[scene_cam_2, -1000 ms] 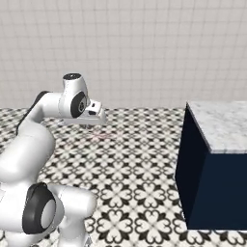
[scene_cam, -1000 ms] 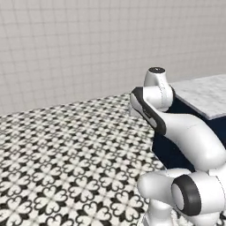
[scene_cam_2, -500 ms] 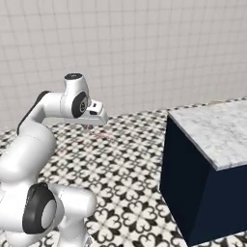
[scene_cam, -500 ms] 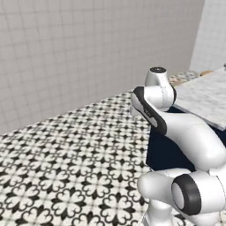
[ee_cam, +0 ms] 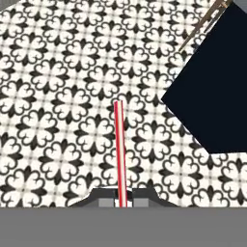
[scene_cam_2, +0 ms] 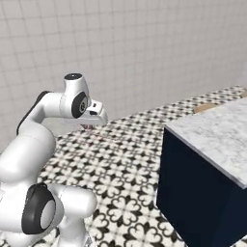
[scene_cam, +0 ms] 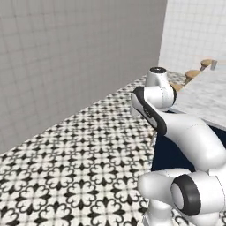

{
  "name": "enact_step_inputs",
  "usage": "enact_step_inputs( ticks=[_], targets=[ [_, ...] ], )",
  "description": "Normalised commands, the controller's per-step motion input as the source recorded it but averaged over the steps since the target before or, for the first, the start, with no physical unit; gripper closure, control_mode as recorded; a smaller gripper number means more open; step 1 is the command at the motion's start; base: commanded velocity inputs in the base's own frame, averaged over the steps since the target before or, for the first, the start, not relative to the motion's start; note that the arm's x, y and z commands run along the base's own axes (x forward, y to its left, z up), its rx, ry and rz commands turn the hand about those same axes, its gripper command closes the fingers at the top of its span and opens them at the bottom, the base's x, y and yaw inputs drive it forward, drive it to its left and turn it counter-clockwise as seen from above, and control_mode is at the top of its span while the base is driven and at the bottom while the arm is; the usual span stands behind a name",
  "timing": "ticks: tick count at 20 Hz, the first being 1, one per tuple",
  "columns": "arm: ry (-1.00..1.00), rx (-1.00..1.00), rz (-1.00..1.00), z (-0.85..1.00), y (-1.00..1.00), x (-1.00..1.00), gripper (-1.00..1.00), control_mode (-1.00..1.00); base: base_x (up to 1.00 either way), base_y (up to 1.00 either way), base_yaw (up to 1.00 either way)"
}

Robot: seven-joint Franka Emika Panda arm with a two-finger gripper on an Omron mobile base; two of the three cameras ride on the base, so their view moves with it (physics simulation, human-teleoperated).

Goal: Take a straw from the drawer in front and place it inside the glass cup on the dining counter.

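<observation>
The straw (ee_cam: 119,144), thin, light and probably easily crushed, is pinched at one end by the gripper (ee_cam: 123,198), jaws closed tight on it; it juts out over the patterned floor (ee_cam: 58,120), beside the dining counter (scene_cam_2: 207,140). The glass cup (scene_cam: 214,65) stands far along that counter, contents indiscernible.

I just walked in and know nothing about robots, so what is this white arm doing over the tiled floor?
The arm's tool is shut on a thin red straw, which sticks out ahead of it over the patterned floor. The marble-topped counter with its dark navy base stands close by on the right. A glass cup stands at its far end, so the straw is not yet delivered.
</observation>
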Motion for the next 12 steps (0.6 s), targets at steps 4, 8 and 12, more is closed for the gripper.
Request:
enact_step_inputs(
  ticks=[4,8,12],
  targets=[
    [0.0,0.0,0.0,0.0,0.0,0.0,1.0,1.0,0.97,0.75,-0.47],
    [0.0,0.0,0.0,0.0,0.0,0.0,1.0,1.0,0.91,0.79,-0.48],
    [0.0,0.0,0.0,0.0,0.0,0.0,1.0,1.0,0.82,0.78,-0.49]
  ],
)
